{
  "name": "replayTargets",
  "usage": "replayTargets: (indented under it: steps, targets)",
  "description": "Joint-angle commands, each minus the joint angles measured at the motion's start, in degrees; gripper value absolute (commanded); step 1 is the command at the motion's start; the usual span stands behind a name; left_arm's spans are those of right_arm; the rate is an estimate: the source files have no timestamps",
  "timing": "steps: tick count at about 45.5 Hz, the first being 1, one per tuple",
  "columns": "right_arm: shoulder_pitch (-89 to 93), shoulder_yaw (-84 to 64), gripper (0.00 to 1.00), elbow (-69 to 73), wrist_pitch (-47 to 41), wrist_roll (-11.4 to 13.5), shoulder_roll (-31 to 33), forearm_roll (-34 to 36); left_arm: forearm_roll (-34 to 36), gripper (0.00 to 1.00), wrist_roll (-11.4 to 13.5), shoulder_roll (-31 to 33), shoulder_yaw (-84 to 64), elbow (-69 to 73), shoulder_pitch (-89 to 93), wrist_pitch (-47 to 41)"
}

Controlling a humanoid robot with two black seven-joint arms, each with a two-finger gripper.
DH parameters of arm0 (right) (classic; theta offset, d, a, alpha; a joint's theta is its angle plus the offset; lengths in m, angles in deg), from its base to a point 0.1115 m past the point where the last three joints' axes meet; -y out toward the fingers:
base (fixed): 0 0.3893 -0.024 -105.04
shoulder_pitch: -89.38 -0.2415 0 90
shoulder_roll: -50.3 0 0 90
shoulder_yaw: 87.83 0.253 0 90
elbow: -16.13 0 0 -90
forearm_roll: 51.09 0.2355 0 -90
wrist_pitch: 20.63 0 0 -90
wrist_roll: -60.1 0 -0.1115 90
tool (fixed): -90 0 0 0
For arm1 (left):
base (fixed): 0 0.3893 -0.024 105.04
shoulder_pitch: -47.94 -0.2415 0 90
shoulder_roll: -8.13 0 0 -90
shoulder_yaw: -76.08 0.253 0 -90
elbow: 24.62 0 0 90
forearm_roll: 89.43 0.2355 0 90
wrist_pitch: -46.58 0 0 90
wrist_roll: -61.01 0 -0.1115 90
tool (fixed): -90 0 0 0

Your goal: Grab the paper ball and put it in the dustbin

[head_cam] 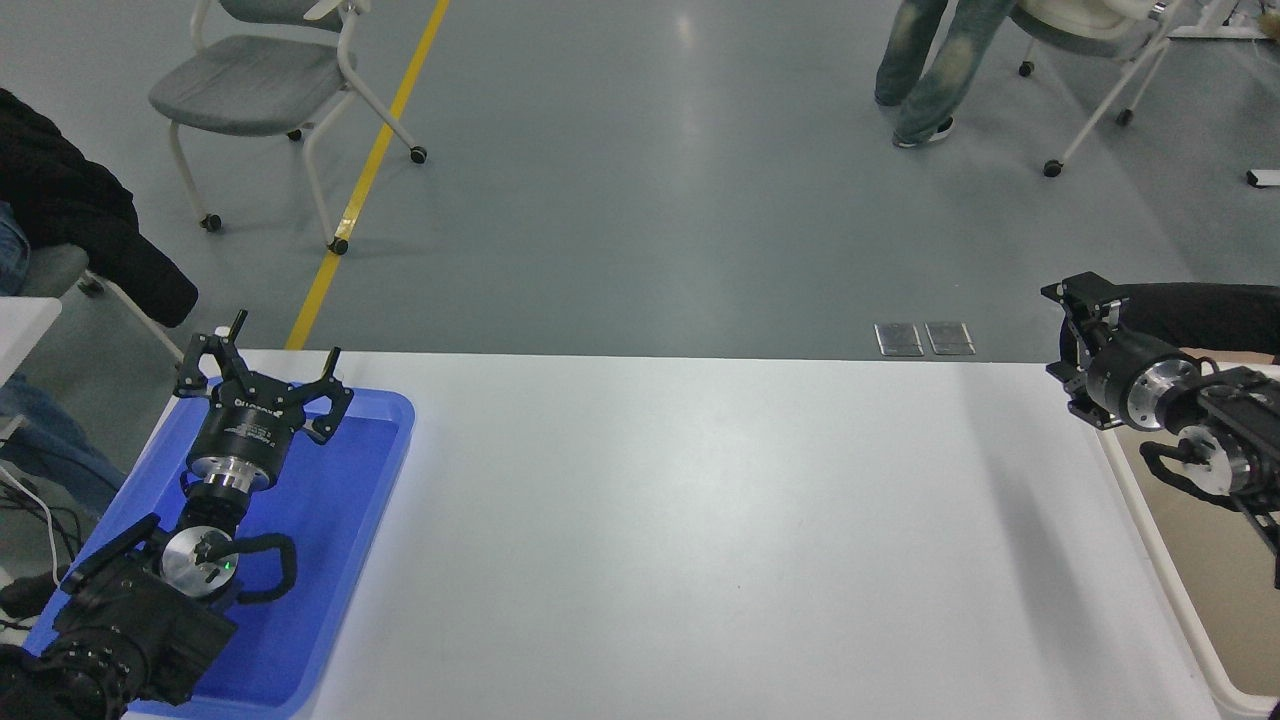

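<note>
The left arm enters at 7 o'clock and lies over the blue tray (330,600), which sits on the left end of the white table (700,540). The left pincer (262,385) is positioned above the tray's far end, pointing toward 12 o'clock, with its fingers (335,378) spread wide apart and nothing between them.

At 4 o'clock, the dustbin (1165,570) stands against the right end of the table. Only its left rim and part of its beige interior are in view; the remainder is cut off by the frame edge. The visible interior shows no contents. The paper ball cannot be located: it is not on the table, not in the visible part of the dustbin, and not seen at either pincer.

At 3 o'clock, the right arm enters from the right edge and extends leftward over the dustbin's far left corner. The right pincer (1072,340) is raised above the rim, pointing toward 9 o'clock, at the table's far right corner. Its fingers are seen end-on and overlap the dark shape behind; whether they are apart or together cannot be determined.

Beyond the table, a dark sleeve (1210,310) lies at the far right. Further out on the grey floor (640,200) are a yellow line (370,175), a grey chair (265,90) at 11 o'clock, and a person's legs (930,70) beside a second chair (1100,40) at 1 o'clock.
</note>
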Motion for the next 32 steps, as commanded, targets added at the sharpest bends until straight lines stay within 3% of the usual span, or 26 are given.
replayTargets:
  steps: [1, 10, 32]
  targets:
    - [3.0, 4.5, 1.00, 1.4, -8.2, -0.1, -2.3, 12.6, 0.0, 1.00, 0.0, 0.0, 0.0, -0.1, 0.0, 0.0]
    - [6.5, 6.6, 1.00, -1.6, -11.9, -0.2, -4.0, 19.0, 0.0, 1.00, 0.0, 0.0, 0.0, 0.1, 0.0, 0.0]
    - [13.4, 6.7, 1.00, -6.2, -19.7, -0.2, -7.8, 19.4, 0.0, 1.00, 0.0, 0.0, 0.0, 0.1, 0.0, 0.0]
